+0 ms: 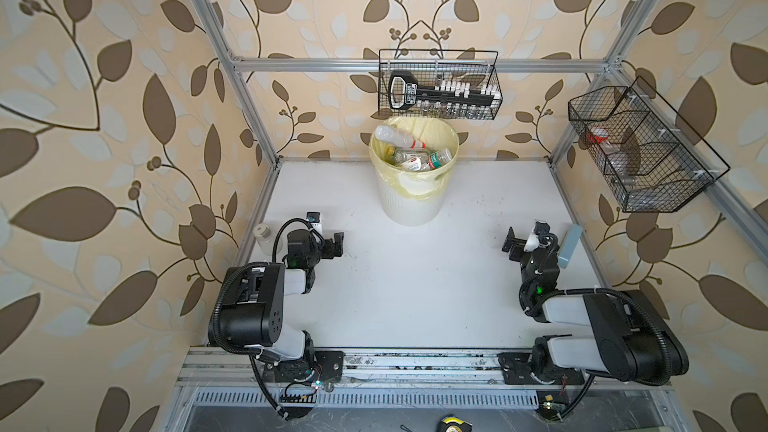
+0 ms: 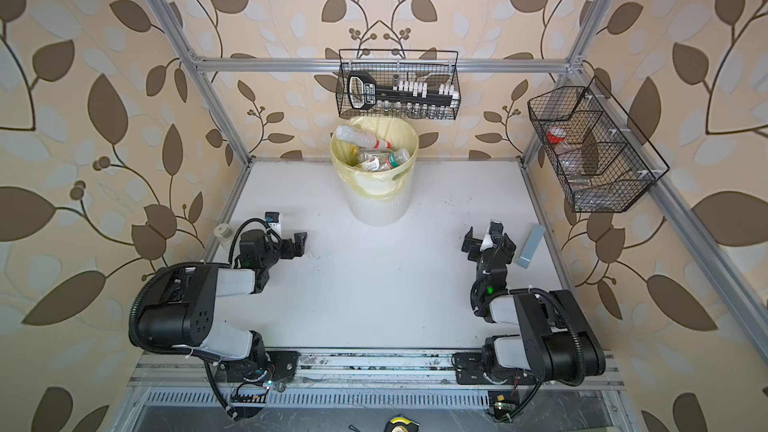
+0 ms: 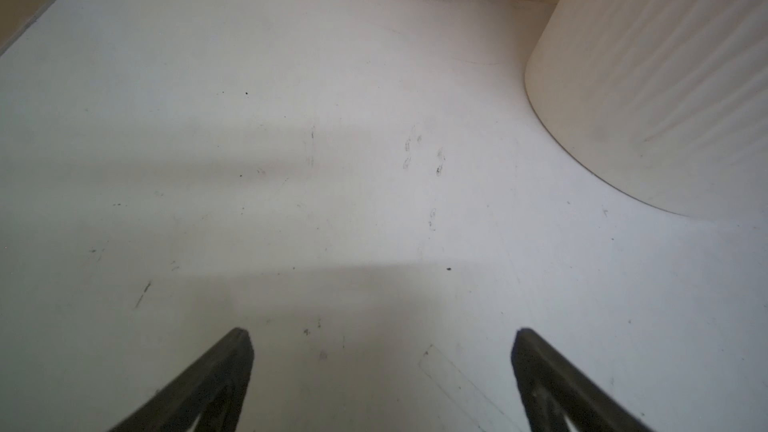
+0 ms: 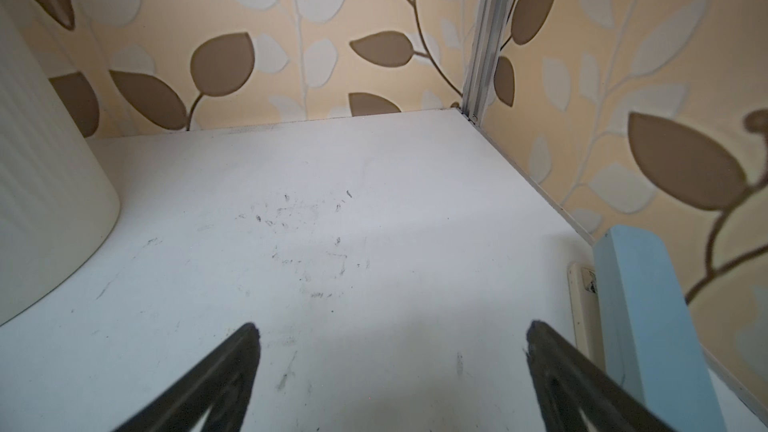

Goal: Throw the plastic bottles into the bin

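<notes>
The plastic bottles [image 1: 402, 143] lie heaped in the bin [image 1: 409, 205], nothing held.
A whitish jar [image 1: 262, 234] stands at the left edge of the surface [image 1: 415, 284]. Near it the left tool [image 3: 380, 338] hovers with jaws spread wide. The bin stands midway along the far edge, yellow liner over its rim. The right tool [image 4: 393, 328] is equally spread and empty, a pale blue block [image 1: 568, 245] just beside it.

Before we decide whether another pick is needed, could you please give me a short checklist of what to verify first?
Left end effector open and empty: ok.
Right end effector open and empty: ok.
Plastic bottles inside the bin: ok.
No bottle lying on the table: ok; only a jar and blue box at its edges.
Bin upright: ok.
Any bottle in the side wire basket: cannot tell.
</notes>
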### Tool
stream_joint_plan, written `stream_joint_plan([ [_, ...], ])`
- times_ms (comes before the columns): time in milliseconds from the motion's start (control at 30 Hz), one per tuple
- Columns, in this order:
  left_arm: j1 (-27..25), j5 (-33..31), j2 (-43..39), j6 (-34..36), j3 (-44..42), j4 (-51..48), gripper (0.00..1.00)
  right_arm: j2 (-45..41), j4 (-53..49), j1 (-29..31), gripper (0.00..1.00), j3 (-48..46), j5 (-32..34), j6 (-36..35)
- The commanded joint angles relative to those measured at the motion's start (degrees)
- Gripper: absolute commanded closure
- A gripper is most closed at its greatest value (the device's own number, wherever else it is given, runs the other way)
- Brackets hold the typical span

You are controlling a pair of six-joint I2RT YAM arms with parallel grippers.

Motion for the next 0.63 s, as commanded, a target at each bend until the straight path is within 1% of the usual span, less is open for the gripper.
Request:
stream_joint_plan([
  [0,0.65,0.96,-0.7,-0.39,0.71,2.32,0.01,-0.08,1.81,1.2,0.0,0.12,0.26,-1.4],
  [267,0.68,0.92,-0.62,-0.39,0.67,2.23,0.01,0.28,3.97,2.6,0.0,-0.7,1.31,-2.7],
  [367,0.69,0.92,-0.61,-0.39,0.67,2.23,0.01,0.45,2.85,2.31,0.0,0.0,0.72,-2.44],
  [433,0.68,0.92,-0.65,-0.37,0.67,2.23,0.01,0.22,0.45,0.43,0.0,0.98,-1.21,-0.8],
  [600,0.68,0.92,-0.62,-0.39,0.67,2.23,0.01,0.03,1.81,1.19,0.0,0.14,0.32,-1.51],
])
